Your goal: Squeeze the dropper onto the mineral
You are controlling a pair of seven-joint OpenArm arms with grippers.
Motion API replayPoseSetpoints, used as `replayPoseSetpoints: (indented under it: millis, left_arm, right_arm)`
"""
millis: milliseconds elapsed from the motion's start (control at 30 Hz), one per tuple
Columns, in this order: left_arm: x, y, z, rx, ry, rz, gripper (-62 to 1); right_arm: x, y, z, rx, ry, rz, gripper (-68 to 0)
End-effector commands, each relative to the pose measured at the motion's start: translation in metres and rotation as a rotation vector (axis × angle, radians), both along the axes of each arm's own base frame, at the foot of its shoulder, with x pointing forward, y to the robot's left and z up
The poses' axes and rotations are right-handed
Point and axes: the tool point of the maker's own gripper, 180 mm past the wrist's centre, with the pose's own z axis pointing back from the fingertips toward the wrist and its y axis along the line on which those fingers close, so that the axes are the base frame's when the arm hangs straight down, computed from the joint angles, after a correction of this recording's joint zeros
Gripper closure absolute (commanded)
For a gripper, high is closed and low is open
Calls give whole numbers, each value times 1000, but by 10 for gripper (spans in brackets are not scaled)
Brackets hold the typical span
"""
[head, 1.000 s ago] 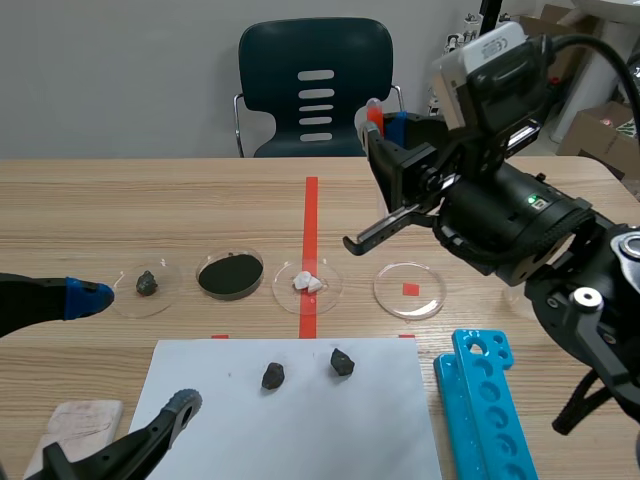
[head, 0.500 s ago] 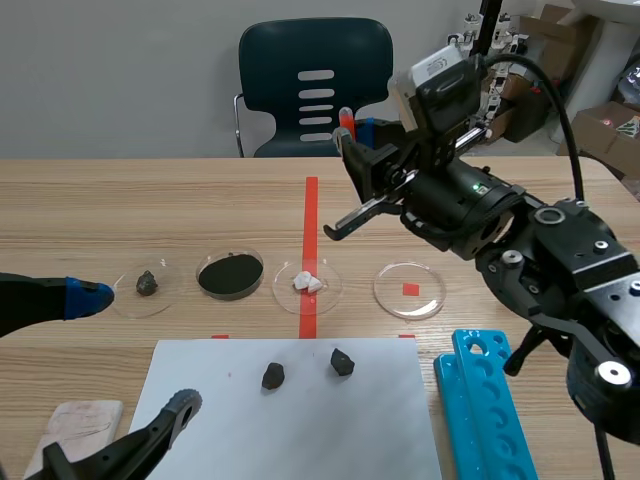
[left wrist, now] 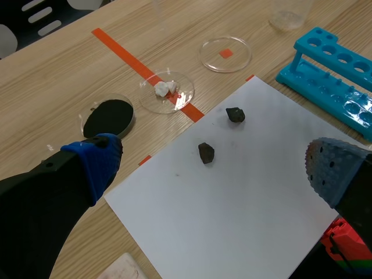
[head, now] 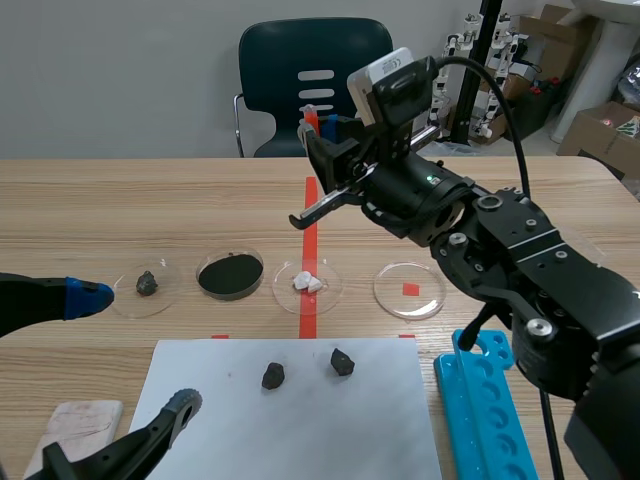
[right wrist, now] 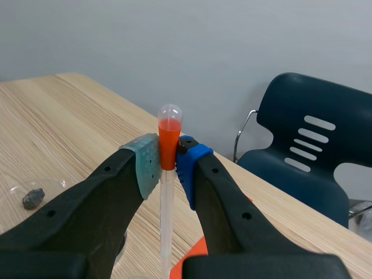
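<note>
A plain grey wall point(head: 120, 70) stands beyond the wooden table point(head: 150, 200). At the table's far edge, near the middle, is a dark teal chair point(head: 265, 70) with a slotted back and metal legs. Cardboard boxes point(head: 612, 125) crowd the far right corner.

left pincer point(left wrist: 215, 165) open, low; right pincer point(right wrist: 167, 165) raised, gripping.

The right pincer point(head: 318, 138), raised above the table, clasps the dropper point(head: 310, 118), orange bulb upward. Below it lies the white mineral point(head: 306, 282) in its dish point(head: 331, 292); black powder point(head: 230, 274) lies to one side, an empty dish point(head: 390, 285) to the other
</note>
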Motion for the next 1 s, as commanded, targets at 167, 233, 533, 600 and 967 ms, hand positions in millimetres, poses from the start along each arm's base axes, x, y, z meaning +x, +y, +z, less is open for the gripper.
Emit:
replayPoseSetpoints:
  millis: [167, 233, 533, 600, 967]
  left_arm:
    - [2, -1, 6, -24, -18, 7, -623]
    - [2, -1, 6, -24, -18, 7, -623]
    - [2, -1, 6, -24, -18, 7, -623]
    - [2, -1, 6, -24, -18, 7, -623]
    - [2, -1, 6, -24, -18, 7, -623]
  right_arm:
    - [5, 14, 9, 43, -10, 18, -81]
    - [3, 19, 2, 40, 8, 28, -81]
    - [0, 29, -20, 31, 69, 47, -81]
    - [0, 29, -20, 32, 69, 46, -81]
    - [2, 28, -26, -48, 36, 24, -81]
